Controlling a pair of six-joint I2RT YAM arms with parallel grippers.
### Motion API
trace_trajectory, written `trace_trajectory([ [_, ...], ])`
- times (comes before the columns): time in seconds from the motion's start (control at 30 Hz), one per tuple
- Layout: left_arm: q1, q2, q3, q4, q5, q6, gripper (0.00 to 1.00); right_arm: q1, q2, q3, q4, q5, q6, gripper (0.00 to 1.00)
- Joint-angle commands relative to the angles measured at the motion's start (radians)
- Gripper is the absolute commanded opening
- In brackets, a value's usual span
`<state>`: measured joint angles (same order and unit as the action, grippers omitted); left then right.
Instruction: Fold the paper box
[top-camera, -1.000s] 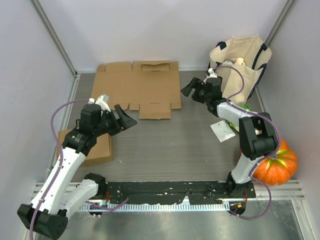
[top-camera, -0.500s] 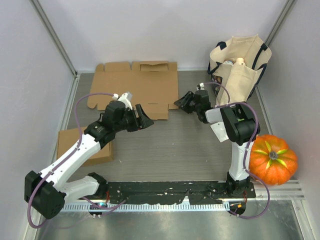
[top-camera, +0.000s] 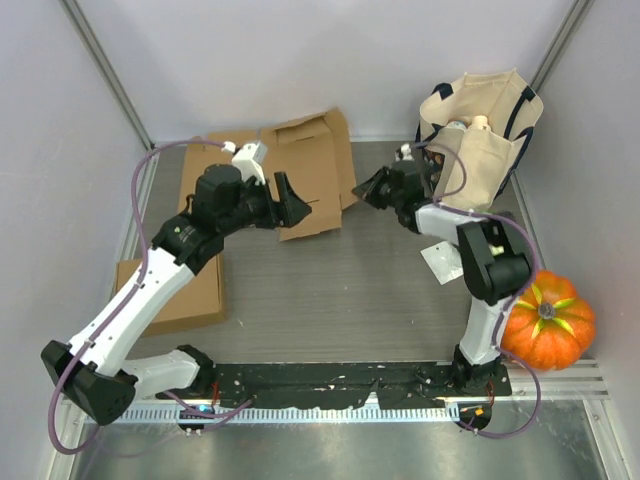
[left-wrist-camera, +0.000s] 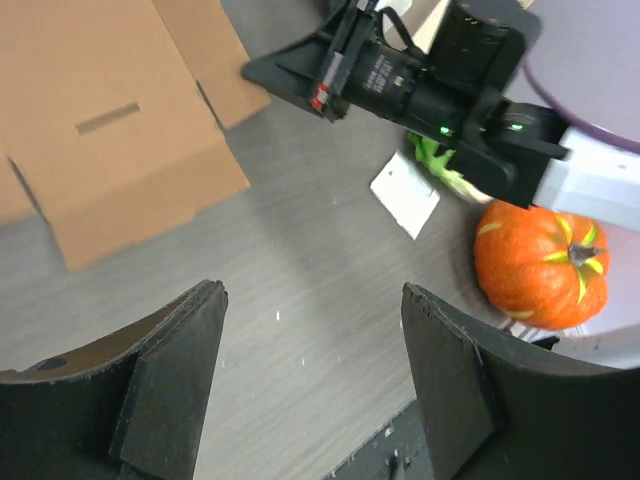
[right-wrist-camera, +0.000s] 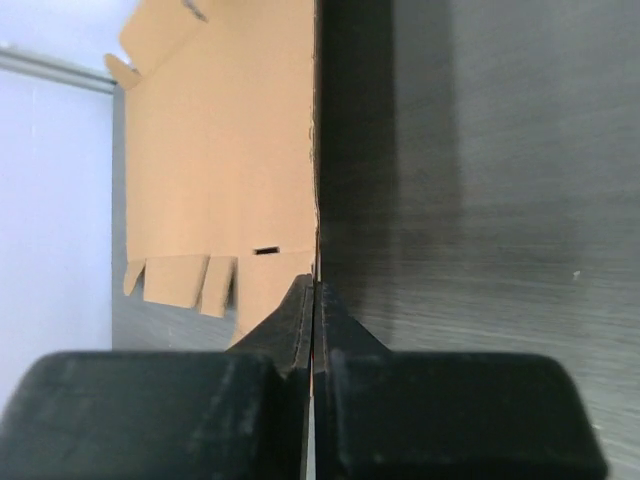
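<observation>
Whereas it lay flat before, the paper box (top-camera: 300, 165) at the back of the table (top-camera: 350, 290) now tilts up on its right, that edge clamped in the right tool (top-camera: 364, 190); the left tool (top-camera: 288, 200), fingers apart, has risen and hovers empty, well above the table.

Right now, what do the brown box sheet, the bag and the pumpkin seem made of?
Box sheet: matte brown cardboard, with creases and cut flaps. Bag: cream cloth, likely canvas; it slumps softly and has dark strap handles. Pumpkin: smooth, slightly glossy orange skin; real or plastic, I cannot tell.
</observation>
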<state>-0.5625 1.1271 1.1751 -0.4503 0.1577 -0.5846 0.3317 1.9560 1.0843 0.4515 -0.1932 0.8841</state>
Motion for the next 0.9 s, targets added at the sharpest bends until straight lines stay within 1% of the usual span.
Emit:
trace_trajectory([
  [0.0,0.013,0.075,0.234,-0.011,-0.010,0.135,0.75,-0.025,-0.262,0.245,-0.420,-0.041,-0.479,0.01],
  [0.03,0.016,0.094,0.259,0.004,-0.021,0.166,0.75,-0.025,-0.284,0.279,-0.483,-0.038,-0.529,0.01],
  [0.07,0.018,0.102,0.280,0.019,-0.027,0.176,0.75,-0.028,-0.311,0.351,-0.590,-0.063,-0.583,0.01],
  [0.1,0.019,0.112,0.302,0.044,-0.030,0.189,0.75,-0.031,-0.325,0.388,-0.637,-0.098,-0.665,0.01],
  [0.13,0.019,0.135,0.354,0.047,-0.032,0.204,0.75,-0.034,-0.338,0.419,-0.670,-0.129,-0.703,0.01],
  [0.17,0.021,0.151,0.385,0.044,-0.038,0.238,0.76,-0.034,-0.368,0.463,-0.716,-0.193,-0.735,0.01],
  [0.2,0.023,0.164,0.452,0.029,-0.035,0.258,0.76,-0.034,-0.380,0.488,-0.741,-0.231,-0.794,0.01],
  [0.27,0.023,0.203,0.520,0.010,-0.023,0.342,0.78,-0.034,-0.410,0.554,-0.802,-0.296,-0.830,0.01],
  [0.3,0.023,0.215,0.584,-0.014,-0.036,0.371,0.78,-0.034,-0.434,0.578,-0.827,-0.314,-0.849,0.01],
  [0.4,0.026,0.244,0.684,-0.051,-0.128,0.468,0.83,-0.034,-0.492,0.638,-0.887,-0.369,-0.890,0.01],
  [0.43,0.033,0.250,0.695,-0.045,-0.123,0.492,0.85,-0.034,-0.506,0.646,-0.901,-0.379,-0.924,0.01],
  [0.47,0.055,0.266,0.698,-0.018,-0.103,0.520,0.87,-0.034,-0.522,0.652,-0.925,-0.382,-0.933,0.01],
  [0.5,0.068,0.279,0.718,-0.014,-0.042,0.557,0.87,-0.034,-0.543,0.655,-0.938,-0.376,-0.942,0.01],
  [0.57,0.104,0.348,0.773,-0.045,0.021,0.562,0.84,-0.033,-0.563,0.652,-0.948,-0.345,-0.927,0.01],
  [0.6,0.113,0.370,0.832,-0.056,0.076,0.510,0.82,-0.034,-0.571,0.651,-0.947,-0.333,-0.912,0.01],
  [0.63,0.116,0.396,0.860,-0.067,0.095,0.473,0.82,-0.034,-0.586,0.637,-0.942,-0.312,-0.895,0.01],
  [0.67,0.116,0.414,0.880,-0.073,0.129,0.438,0.82,-0.034,-0.597,0.623,-0.917,-0.299,-0.836,0.01],
  [0.7,0.115,0.434,0.876,-0.064,0.175,0.361,0.87,-0.034,-0.608,0.606,-0.895,-0.281,-0.805,0.01],
  [0.73,0.112,0.436,0.858,-0.053,0.286,0.335,0.88,-0.034,-0.635,0.564,-0.872,-0.246,-0.766,0.01],
  [0.77,0.099,0.430,0.784,-0.021,0.316,0.304,0.88,-0.034,-0.647,0.540,-0.817,-0.215,-0.669,0.01],
  [0.8,0.081,0.390,0.726,0.007,0.336,0.283,0.89,-0.033,-0.661,0.516,-0.791,-0.200,-0.630,0.01],
  [0.83,0.057,0.363,0.663,0.039,0.329,0.304,0.90,-0.034,-0.670,0.476,-0.769,-0.201,-0.591,0.01],
  [0.87,-0.012,0.323,0.515,0.114,0.298,0.331,0.92,-0.033,-0.686,0.459,-0.731,-0.207,-0.561,0.01],
])
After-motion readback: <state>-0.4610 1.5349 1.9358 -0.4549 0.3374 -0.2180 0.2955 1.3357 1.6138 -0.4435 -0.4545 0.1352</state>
